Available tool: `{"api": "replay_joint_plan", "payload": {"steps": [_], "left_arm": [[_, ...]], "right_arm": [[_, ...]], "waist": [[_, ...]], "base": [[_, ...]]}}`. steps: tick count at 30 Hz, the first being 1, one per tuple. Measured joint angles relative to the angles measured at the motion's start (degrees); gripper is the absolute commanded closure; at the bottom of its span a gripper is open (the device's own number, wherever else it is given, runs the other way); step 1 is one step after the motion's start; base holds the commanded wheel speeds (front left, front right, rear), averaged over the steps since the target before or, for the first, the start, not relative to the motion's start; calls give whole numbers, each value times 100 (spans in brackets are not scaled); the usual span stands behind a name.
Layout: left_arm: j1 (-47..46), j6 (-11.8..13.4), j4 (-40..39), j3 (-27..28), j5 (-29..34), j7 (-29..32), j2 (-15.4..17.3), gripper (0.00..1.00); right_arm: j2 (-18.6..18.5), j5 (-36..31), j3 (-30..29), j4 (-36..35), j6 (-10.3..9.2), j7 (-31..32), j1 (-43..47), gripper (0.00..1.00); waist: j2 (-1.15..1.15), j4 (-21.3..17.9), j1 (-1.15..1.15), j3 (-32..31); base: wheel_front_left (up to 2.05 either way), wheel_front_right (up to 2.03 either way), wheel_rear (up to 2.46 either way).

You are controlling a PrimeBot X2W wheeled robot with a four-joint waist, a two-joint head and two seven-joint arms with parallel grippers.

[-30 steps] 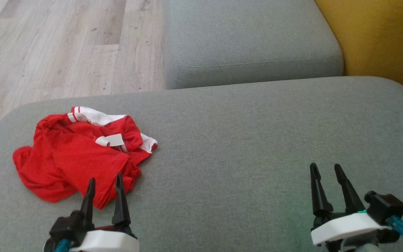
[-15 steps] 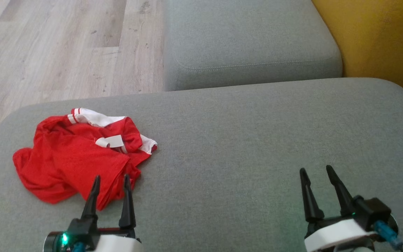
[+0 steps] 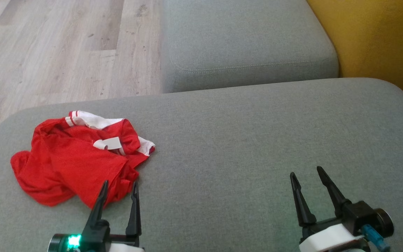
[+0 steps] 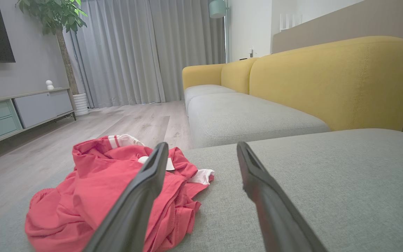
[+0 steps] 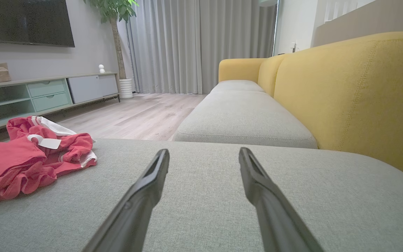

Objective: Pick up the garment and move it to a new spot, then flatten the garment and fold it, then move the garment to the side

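A broad grey seat cushion (image 3: 243, 140) is seen carrying everything. A second grey cushion (image 3: 247, 45) is set just beyond its far edge, with a yellow backrest (image 3: 380, 42) past the far right corner and wooden floor (image 3: 47, 52) beyond the far left corner. The red garment (image 3: 65, 164), trimmed in white, is left crumpled by the cushion's left edge. The left gripper (image 3: 120, 183) is held at the near edge, its fingers spread with nothing between them, one tip overlapping the garment's near hem; contact cannot be told. The right gripper (image 3: 305, 171) is held toward the near right corner, fingers likewise spread, well apart from the garment. A white label (image 3: 107, 143) is seen on the garment's top.
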Motion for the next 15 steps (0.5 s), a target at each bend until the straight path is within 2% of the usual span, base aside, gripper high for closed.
{"api": "replay_joint_plan", "payload": {"steps": [15], "left_arm": [[-3,-1,115,1,-10,0,0,0]], "right_arm": [[-2,-52,-7,64,0,0,2,0]], "waist": [[0,23,0,-11]], "base": [[0,0,0]]}}
